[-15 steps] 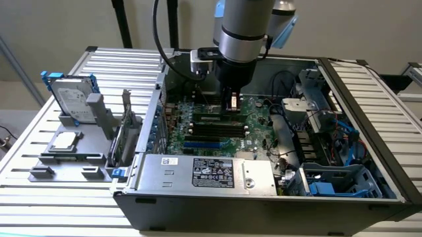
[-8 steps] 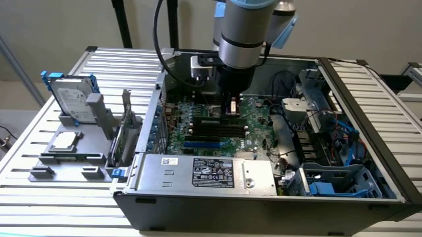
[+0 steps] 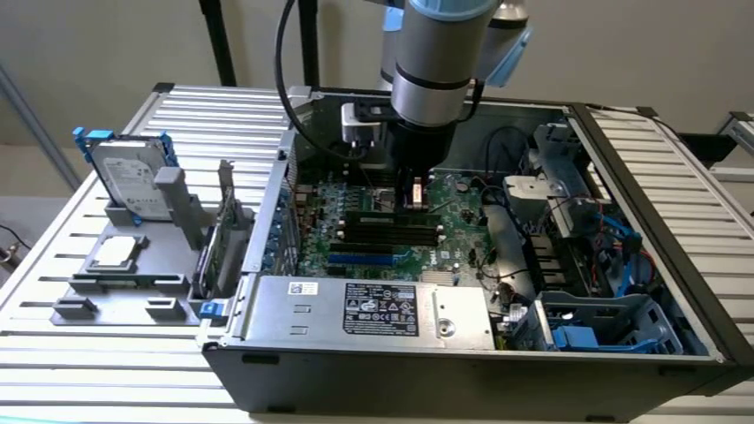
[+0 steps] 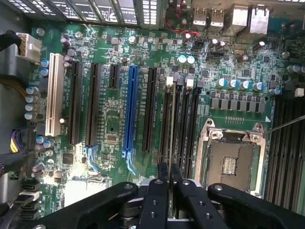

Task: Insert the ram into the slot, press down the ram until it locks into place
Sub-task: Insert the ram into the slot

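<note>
slot [image 4: 165, 124]: long, narrow, black, white end clips | hand [image 4: 169, 172] over it

The motherboard [image 4: 114, 107] is green. On it sit a bright blue slot [image 4: 131, 109] and a white slot [image 4: 54, 93]. The slot [image 4: 165, 124] is black with white end clips. The hand [image 4: 169, 169] is black.

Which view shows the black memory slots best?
The wrist view: the memory slots are seen straight on, each separate, with white end clips showing. The exterior view shows them as dark parallel bars beside the blue slot.
</note>
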{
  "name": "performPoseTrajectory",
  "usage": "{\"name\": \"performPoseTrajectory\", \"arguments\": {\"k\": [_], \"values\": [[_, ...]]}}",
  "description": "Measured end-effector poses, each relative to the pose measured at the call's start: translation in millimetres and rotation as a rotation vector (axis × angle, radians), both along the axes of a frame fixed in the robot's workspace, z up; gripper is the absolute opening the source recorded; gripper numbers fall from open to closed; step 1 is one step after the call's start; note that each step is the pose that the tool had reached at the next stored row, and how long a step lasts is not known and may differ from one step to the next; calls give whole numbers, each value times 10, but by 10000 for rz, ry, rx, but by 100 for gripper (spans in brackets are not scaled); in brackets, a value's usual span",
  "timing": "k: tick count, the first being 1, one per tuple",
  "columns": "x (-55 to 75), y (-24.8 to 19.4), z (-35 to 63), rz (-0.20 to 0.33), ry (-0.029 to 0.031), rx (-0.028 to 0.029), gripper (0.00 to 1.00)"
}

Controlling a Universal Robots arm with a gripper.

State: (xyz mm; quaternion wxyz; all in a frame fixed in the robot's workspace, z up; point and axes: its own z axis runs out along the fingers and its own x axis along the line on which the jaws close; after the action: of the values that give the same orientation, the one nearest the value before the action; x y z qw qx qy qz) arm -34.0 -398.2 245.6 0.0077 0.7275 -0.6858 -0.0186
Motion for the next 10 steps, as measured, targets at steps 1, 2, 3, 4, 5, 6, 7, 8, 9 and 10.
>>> {"name": "performPoseTrajectory", "arguments": {"k": [1,2,3,4,5,6,7,8,9,10], "values": [[0,0,-2,1,-10,0,13],[0,0,-6,0,-23,0,13],[0,0,-10,-1,-35,1,13],[0,0,-13,-1,-42,0,13],[0,0,-16,-1,-46,0,13],[0,0,-20,-1,-49,0,13],[0,0,-23,-3,-51,-1,13],[-1,0,-26,-6,-52,-2,13],[0,0,-29,-10,-53,-1,13],[0,0,-33,-17,-53,-3,13]]}}
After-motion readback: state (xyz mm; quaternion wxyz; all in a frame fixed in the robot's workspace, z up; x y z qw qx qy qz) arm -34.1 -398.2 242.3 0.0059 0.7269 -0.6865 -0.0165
